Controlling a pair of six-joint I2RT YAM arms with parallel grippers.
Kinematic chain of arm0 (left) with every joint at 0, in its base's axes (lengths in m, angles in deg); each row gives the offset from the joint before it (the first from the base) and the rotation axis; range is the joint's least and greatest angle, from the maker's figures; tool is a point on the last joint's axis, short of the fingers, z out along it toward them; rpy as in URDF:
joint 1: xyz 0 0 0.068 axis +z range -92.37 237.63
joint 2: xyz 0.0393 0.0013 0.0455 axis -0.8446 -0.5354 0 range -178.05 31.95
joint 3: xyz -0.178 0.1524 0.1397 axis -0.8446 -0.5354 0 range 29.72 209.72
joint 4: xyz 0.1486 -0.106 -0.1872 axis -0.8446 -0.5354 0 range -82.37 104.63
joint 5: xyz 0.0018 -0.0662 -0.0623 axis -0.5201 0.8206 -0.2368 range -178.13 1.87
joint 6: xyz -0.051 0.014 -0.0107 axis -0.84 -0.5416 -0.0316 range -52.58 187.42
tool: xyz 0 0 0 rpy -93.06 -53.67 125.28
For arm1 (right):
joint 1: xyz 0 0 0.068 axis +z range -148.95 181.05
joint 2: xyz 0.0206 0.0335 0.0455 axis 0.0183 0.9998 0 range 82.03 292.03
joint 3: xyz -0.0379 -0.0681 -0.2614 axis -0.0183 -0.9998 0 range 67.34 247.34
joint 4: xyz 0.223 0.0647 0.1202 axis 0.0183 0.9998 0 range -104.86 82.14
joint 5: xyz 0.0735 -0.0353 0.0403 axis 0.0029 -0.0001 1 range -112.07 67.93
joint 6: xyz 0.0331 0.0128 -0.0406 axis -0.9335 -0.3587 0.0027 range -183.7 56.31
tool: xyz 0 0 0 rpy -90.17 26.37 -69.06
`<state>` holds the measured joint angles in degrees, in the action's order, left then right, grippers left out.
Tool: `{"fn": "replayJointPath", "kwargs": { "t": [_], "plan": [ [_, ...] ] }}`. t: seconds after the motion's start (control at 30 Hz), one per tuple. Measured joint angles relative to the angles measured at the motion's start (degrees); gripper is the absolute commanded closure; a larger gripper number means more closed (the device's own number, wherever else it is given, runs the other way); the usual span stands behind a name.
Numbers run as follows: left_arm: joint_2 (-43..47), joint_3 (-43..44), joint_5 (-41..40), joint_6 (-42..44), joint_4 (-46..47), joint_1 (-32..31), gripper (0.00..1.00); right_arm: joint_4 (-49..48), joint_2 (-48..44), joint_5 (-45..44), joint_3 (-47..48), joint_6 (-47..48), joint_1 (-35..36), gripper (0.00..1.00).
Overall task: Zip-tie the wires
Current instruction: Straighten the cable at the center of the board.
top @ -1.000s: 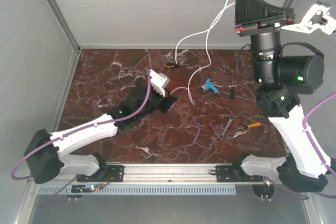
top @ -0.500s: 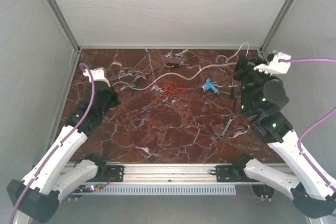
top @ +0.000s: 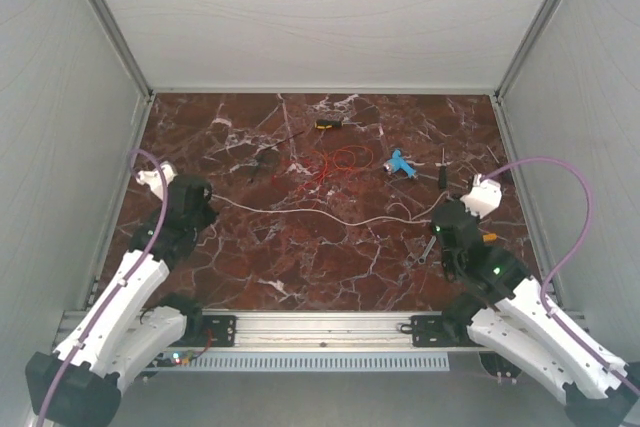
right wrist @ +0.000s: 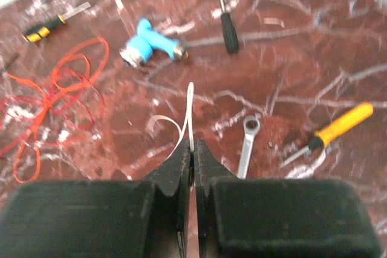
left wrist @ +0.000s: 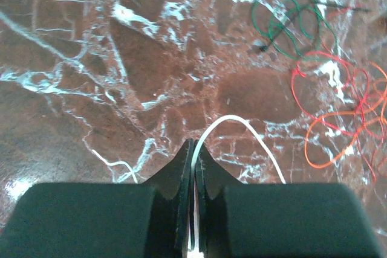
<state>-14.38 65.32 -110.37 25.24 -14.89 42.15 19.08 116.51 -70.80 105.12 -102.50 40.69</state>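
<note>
The left gripper [left wrist: 193, 151] is pinched shut on one end of a hair-thin white wire [left wrist: 230, 118]; the right gripper [right wrist: 191, 149] is clamped on its other end; the strand lies slack between them across the table [top: 300, 272], a glossy dark-red marble slab veined with white; loose red wires [top: 338, 160] lie in loops just beyond; matte pale wall panels [top: 300, 17] enclose three sides.

Marble table [top: 300, 262] with red wires [top: 345, 159], white wire [top: 330, 216], blue tool [top: 401, 163], wrench [right wrist: 247, 143], black screwdriver [right wrist: 227, 28]
</note>
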Motion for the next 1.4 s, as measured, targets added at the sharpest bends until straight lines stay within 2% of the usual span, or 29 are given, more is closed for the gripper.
{"fn": "replayJointPath", "kwargs": {
  "t": [0.2, 0.47, 0.83, 0.97, 1.03, 1.2, 1.27, 1.4],
  "plan": [
    [2.3, -4.9, -5.8, -9.9, 0.1, 2.3, 1.0, 7.1, -0.9, 0.5, -7.1, -12.3, 0.0, 1.0],
    [-1.2, -9.5, -7.0, -16.3, 1.5, 8.9, 1.0, 14.4, 9.2, -2.6, -7.1, -29.1, -1.2, 1.0],
    [-10.8, -13.3, -3.5, -16.6, 9.9, 10.2, 1.0, 4.9, 20.9, 3.5, -13.3, -31.9, -1.1, 1.0],
    [-13.2, -13.8, -3.0, -16.6, 12.6, 10.2, 1.0, 1.5, 24.4, 4.2, -13.3, -31.9, -1.1, 0.94],
    [-14.7, -14.3, -2.6, -16.5, 14.0, 10.2, 0.96, -0.1, 26.2, 4.6, -13.3, -31.9, -1.1, 0.9],
    [-17.5, -14.6, -2.3, -16.5, 15.4, 10.2, 0.63, -3.7, 29.1, 5.4, -13.6, -31.4, -1.1, 0.74],
    [-17.4, -14.6, -2.4, -16.5, 16.0, 10.2, 0.59, -4.8, 29.1, 5.6, -13.6, -31.3, -1.0, 0.7],
    [-17.0, -14.6, -2.4, -16.4, 17.1, 10.2, 0.39, -6.3, 29.1, 5.9, -13.7, -30.9, -1.0, 0.58]
  ]
}}
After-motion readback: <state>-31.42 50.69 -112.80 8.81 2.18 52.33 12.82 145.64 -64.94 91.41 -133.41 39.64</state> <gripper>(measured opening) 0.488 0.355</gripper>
